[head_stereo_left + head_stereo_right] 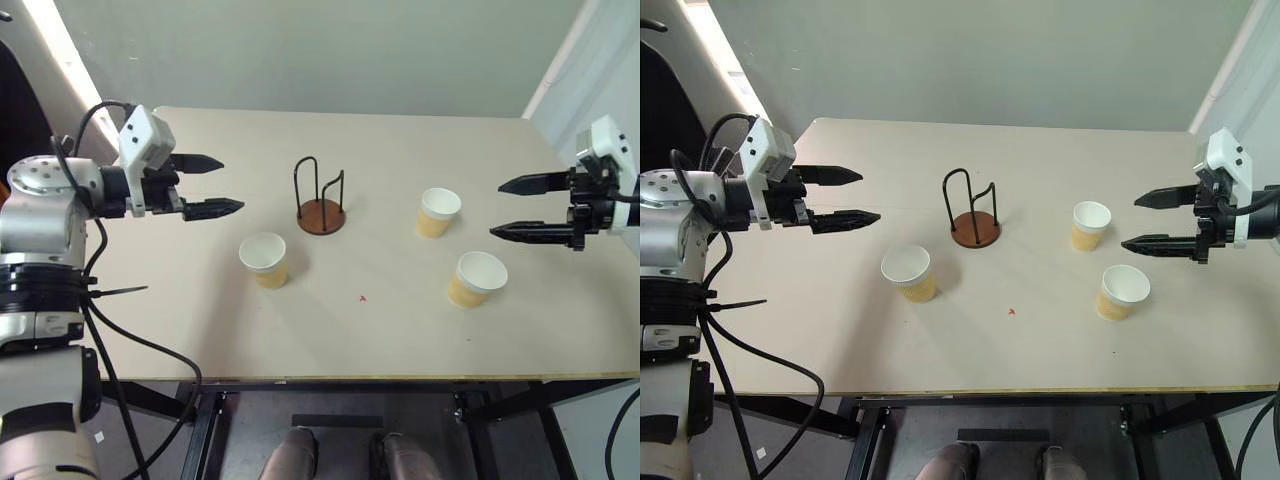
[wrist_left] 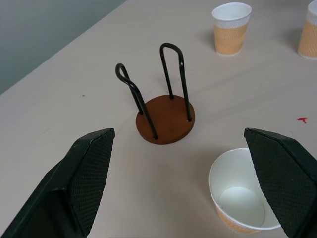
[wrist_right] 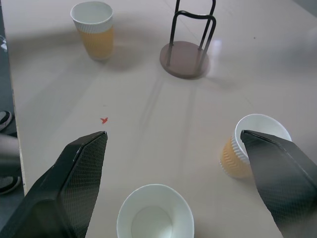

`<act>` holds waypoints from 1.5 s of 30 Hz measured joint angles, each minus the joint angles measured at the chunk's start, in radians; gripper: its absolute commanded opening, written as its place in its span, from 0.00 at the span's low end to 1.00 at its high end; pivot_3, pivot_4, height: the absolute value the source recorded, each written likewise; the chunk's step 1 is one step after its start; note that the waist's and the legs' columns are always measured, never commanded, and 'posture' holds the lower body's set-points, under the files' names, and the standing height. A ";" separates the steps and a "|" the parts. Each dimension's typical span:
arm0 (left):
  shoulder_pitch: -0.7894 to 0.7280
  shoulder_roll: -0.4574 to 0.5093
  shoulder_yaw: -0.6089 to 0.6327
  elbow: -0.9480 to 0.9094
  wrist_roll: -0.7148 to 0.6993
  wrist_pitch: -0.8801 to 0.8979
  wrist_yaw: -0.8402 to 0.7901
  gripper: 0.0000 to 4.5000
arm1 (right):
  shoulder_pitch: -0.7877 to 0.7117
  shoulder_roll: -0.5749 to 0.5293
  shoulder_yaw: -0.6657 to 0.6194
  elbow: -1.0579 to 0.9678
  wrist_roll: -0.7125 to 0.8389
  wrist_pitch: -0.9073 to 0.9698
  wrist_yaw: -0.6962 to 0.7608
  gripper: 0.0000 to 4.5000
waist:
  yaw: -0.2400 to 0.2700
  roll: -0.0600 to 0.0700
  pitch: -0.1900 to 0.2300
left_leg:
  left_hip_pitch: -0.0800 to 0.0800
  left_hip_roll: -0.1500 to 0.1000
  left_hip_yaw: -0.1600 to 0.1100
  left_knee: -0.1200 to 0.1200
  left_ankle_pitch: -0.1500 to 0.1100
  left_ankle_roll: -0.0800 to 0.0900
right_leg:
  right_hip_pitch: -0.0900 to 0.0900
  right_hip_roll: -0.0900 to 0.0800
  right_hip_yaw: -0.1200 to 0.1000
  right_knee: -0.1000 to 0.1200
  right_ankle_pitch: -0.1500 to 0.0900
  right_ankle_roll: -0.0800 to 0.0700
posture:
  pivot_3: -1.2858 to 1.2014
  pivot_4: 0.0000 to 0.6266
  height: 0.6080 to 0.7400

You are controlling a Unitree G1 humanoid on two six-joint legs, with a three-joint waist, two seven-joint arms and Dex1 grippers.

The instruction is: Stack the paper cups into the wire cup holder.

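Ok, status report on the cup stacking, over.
Left gripper and right gripper open, empty, above the table. Three paper cups upright, loose. Wire cup holder empty. Nothing blocking.

A pale beige surface (image 1: 380, 330) with a small red mark (image 1: 362, 298) stands against a plain grey-green wall (image 1: 330, 50). Black metal legs (image 1: 205, 425) carry it over a dark floor (image 1: 340, 400).

The paper cups (image 1: 265, 259) look matt with ribbed sides; the cup holder (image 1: 320, 199) has glossy black wire and a smooth reddish-brown base; the table (image 1: 330, 330) is matt beige.
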 measured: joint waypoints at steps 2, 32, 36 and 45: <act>-0.006 -0.005 0.000 0.008 0.006 -0.004 0.006 1.00 | 0.002 0.000 -0.005 -0.004 0.002 0.005 -0.003 1.00 | 0.000 0.000 0.000 | 0.000 0.000 0.000 0.000 0.000 0.000 | 0.000 0.000 0.000 0.000 0.000 0.000 | 0.52 0.24 1.00; -0.292 -0.477 -0.106 0.645 0.281 -0.238 0.630 0.70 | -0.009 0.243 -0.095 -0.278 0.055 0.174 -0.512 1.00 | 0.010 0.000 0.000 | -0.002 -0.002 0.004 0.010 0.002 0.001 | 0.003 -0.002 0.002 -0.003 0.005 0.007 | 0.52 0.24 1.00; -0.303 -0.527 -0.082 0.734 0.278 -0.261 0.672 0.37 | 0.011 0.243 -0.115 -0.321 0.074 0.200 -0.537 1.00 | 0.010 0.000 0.000 | -0.003 -0.002 0.006 0.011 0.002 0.000 | 0.003 -0.001 0.003 -0.005 0.006 0.009 | 0.52 0.24 1.00; -0.341 -0.551 -0.050 0.806 0.279 -0.292 0.693 0.01 | 0.050 0.235 -0.150 -0.378 0.107 0.240 -0.580 1.00 | 0.010 0.000 0.000 | -0.005 -0.003 0.010 0.015 0.002 0.002 | 0.003 -0.001 0.008 -0.008 0.009 0.014 | 0.52 0.24 1.00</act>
